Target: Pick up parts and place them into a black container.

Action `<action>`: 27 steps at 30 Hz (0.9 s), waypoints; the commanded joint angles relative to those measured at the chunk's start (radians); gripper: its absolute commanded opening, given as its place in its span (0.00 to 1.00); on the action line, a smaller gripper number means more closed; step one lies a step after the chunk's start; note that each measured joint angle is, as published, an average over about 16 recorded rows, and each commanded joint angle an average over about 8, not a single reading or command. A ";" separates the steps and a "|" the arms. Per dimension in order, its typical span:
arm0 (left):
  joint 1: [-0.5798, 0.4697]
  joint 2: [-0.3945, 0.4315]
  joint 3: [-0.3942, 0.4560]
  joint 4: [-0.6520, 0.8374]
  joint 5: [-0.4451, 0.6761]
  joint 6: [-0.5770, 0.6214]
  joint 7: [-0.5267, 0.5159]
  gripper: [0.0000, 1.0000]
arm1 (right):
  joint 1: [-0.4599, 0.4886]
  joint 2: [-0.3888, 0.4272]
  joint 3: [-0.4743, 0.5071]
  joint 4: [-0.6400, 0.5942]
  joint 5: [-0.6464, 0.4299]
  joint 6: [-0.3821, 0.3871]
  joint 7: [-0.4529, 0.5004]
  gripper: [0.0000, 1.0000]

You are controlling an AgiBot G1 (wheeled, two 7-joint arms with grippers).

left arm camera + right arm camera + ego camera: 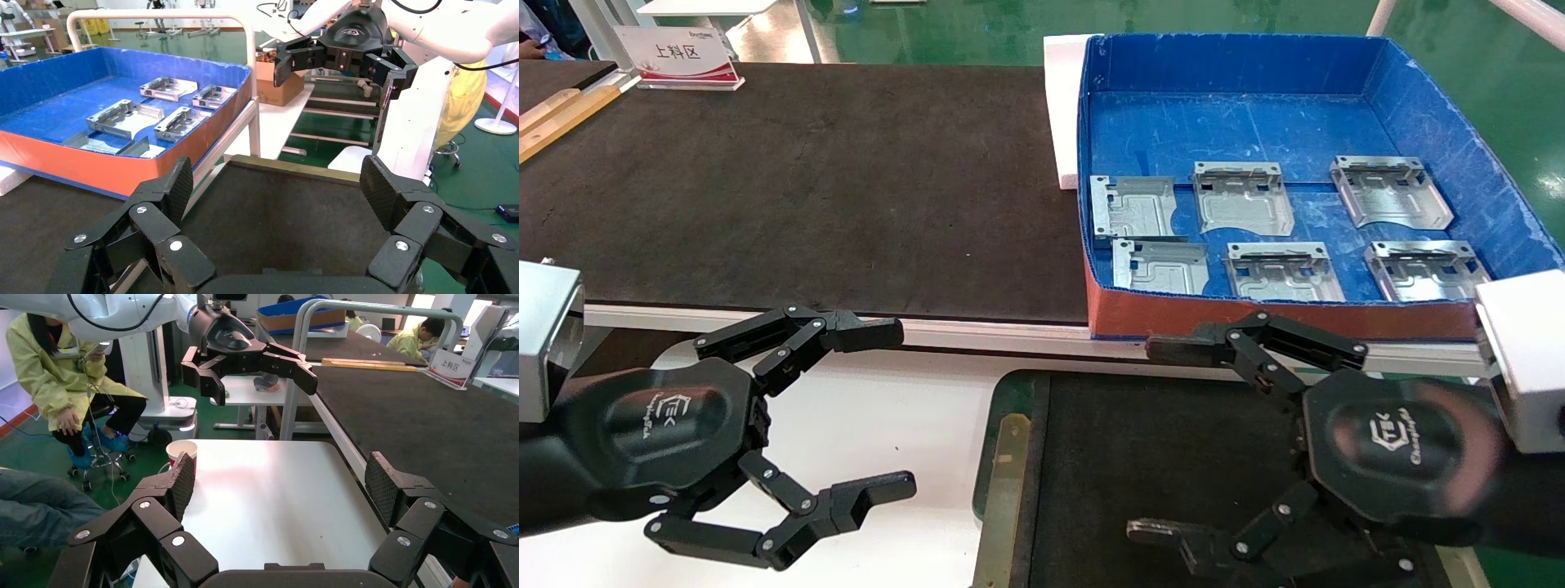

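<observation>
Left gripper (891, 410) over white table, right gripper (1152, 441) above black container (1140, 425) — fingers spread, empty.

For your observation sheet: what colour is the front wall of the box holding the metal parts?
Red-orange front wall, seen best in the head view.

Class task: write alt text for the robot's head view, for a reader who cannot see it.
Six metal parts lie in a blue box on a long black tabletop. In front, the left hand and right hand hover open and empty, the right over the black container.
</observation>
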State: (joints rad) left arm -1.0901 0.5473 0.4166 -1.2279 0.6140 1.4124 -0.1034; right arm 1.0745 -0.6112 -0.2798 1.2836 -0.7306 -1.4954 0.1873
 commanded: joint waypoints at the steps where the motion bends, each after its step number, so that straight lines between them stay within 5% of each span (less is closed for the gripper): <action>1: 0.000 0.000 0.000 0.000 0.000 0.000 0.000 1.00 | 0.000 0.000 0.000 0.000 0.000 0.000 0.000 1.00; 10: 0.000 0.000 0.000 0.000 0.000 0.000 0.000 0.96 | 0.000 0.000 0.000 0.000 0.000 0.000 0.000 1.00; 18: 0.000 0.000 0.000 0.000 0.000 0.000 0.000 0.00 | 0.000 0.000 0.000 0.000 0.000 0.000 0.000 1.00; 27: 0.000 0.000 0.000 0.000 0.000 0.000 0.000 0.00 | 0.000 0.000 0.000 0.000 0.000 0.000 0.000 1.00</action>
State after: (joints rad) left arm -1.0901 0.5473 0.4166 -1.2279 0.6140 1.4125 -0.1034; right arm 1.0745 -0.6112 -0.2798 1.2836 -0.7306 -1.4954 0.1873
